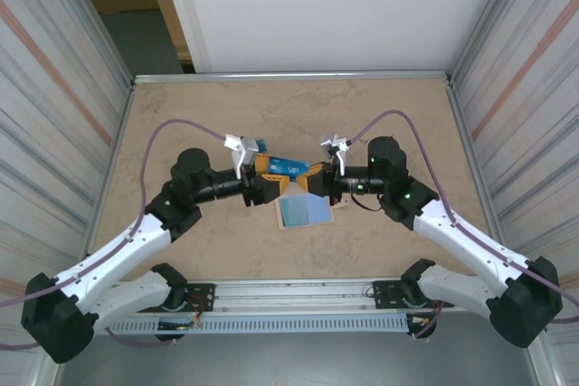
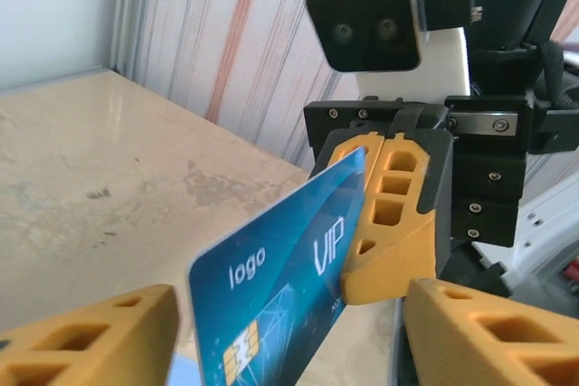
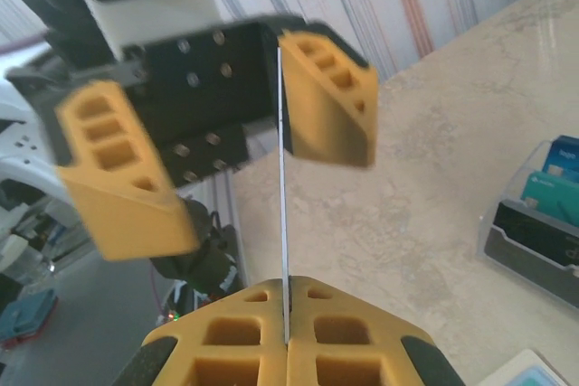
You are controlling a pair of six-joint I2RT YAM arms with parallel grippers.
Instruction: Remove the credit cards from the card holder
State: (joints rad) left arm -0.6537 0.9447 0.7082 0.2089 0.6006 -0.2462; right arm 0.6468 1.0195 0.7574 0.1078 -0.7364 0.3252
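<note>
While the right gripper [image 2: 380,223] has its two orange fingers pressed flat together on one short end of a blue card [image 2: 271,305], the left gripper [image 3: 251,189] stands wide. The card's other end sits inside that gap, lying against one finger's inner face & well clear of the other. The card is up in the air above the table: glossy plastic, white "logo" & "VIP" print, gold chip near the left gripper's end. Fingers are blocky wedges, matte orange w/ rectangular cut-outs, on black bodies w/ visible screws.

A board lies flat on the table, approx. centre, just nearer the arm bases than the two grippers. It has a tan edge, pale blue surface facing up. Can't tell if anything is tucked in it.

The card holder, a clear plastic stand [image 3: 534,223] w/ rounded front, holding teal & dark cards, rests on the table off to one side.

Table [image 1: 181,115]: beige, mottled stone look, matte, thin metal rim. Side walls [image 1: 54,88]: ribbed panels, fine grey stripes w/ the odd rust-red line. At the back is a plain white panel [image 1: 335,6]. Purplish cables [image 1: 172,128] loop from each arm.
</note>
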